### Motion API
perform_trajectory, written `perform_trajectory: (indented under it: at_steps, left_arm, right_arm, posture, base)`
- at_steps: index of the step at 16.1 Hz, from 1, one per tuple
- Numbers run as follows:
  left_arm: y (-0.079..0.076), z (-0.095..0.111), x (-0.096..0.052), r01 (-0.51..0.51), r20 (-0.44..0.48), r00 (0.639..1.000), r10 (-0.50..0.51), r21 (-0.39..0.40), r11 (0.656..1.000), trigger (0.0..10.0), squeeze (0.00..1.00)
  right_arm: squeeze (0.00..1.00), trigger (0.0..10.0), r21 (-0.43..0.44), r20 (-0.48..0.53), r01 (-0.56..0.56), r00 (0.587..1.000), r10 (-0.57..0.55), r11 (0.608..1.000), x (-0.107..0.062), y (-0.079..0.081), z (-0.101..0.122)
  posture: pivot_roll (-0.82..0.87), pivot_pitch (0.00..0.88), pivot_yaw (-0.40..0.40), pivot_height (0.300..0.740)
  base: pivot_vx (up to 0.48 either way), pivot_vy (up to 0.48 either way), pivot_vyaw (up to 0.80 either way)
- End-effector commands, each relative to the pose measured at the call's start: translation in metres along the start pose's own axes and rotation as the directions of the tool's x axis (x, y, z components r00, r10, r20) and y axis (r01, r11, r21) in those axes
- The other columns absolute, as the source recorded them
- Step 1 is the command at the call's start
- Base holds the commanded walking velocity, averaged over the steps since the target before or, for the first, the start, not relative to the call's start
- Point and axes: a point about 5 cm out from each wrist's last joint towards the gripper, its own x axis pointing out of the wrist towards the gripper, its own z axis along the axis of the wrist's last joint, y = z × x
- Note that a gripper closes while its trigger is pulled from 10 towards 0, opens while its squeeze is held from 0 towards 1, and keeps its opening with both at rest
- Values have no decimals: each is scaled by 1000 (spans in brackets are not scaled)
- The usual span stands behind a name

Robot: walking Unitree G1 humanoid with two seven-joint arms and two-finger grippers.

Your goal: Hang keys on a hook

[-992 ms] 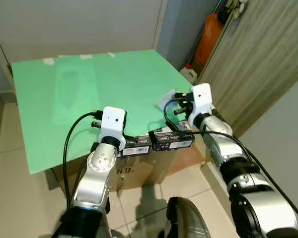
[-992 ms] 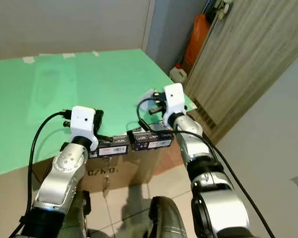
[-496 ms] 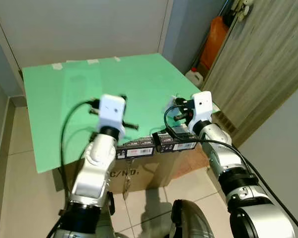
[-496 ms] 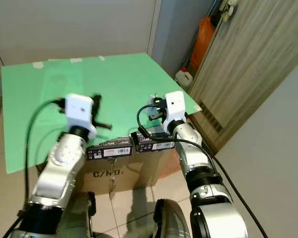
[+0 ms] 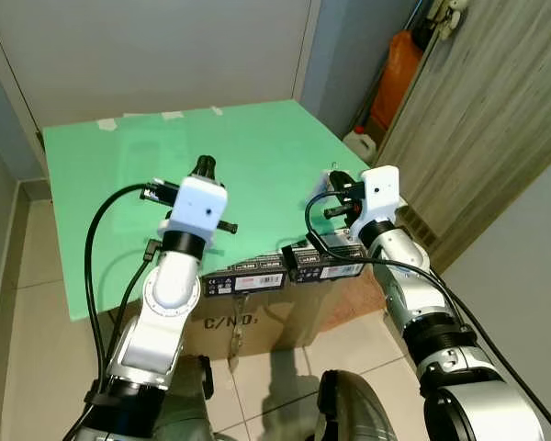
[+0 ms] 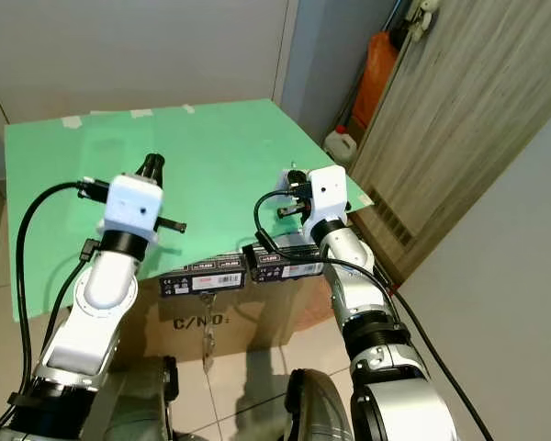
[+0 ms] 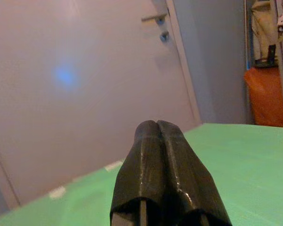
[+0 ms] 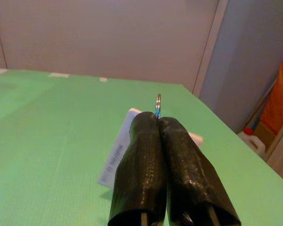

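We find the right gripper (image 8: 158, 123) pinched shut on a key ring (image 8: 158, 104), whose metal loop protrudes just beyond the fingertips. It is raised above the green counter (image 5: 257, 147), over the counter's right-hand edge. A white card (image 8: 118, 155) hangs tilted above the counter with the ring, just behind the fingers. The left gripper (image 7: 159, 129) is closed on nothing and raised over the counter's near edge, pointing toward a pale door (image 7: 85, 70).

We judge the step in hand to be carrying: the keys are held, and no hook is visible. The next move calls for locating the hook, then presenting the ring's opening squarely to it.

The right wrist view discloses the ring; in the eye views the fingers show just left of the camera housing. The eye views alone show the cardboard box (image 5: 257, 322) under the counter.
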Motion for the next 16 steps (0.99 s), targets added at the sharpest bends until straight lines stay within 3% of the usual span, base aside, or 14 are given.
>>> perform_trajectory:
  at_steps: [1, 4, 10, 16]
  left_arm:
    - [-7, -4, -4, 14, -14, 1000, -14, -28, 1000, 10000, 0]
    - [-14, -2, 0, 18, -55, 998, -28, -169, 985, 10000, 0]
    - [-16, -2, 0, 22, -42, 999, -30, -186, 982, 10000, 0]
    - [-25, -4, 2, 78, -95, 990, -102, -225, 971, 10000, 0]
  right_arm:
    - [0, 0, -1, -2, 21, 1000, -21, 1000, -6, -5, -5]
    - [0, 0, -31, -5, 26, 1000, -26, 999, -5, -6, -5]
    - [0, 0, -41, -10, 8, 1000, -8, 999, -5, -2, -8]
    - [0, 0, -26, -11, 1, 1000, -1, 1000, -6, -2, -9]
  posture:
    - [122, 0, -98, 602]
    - [120, 0, -95, 602]
    - [115, 0, -91, 602]
    - [116, 0, -93, 635]
  base:
    - [0, 0, 0]
    - [0, 0, 0]
    - [0, 0, 0]
    - [0, 0, -453]
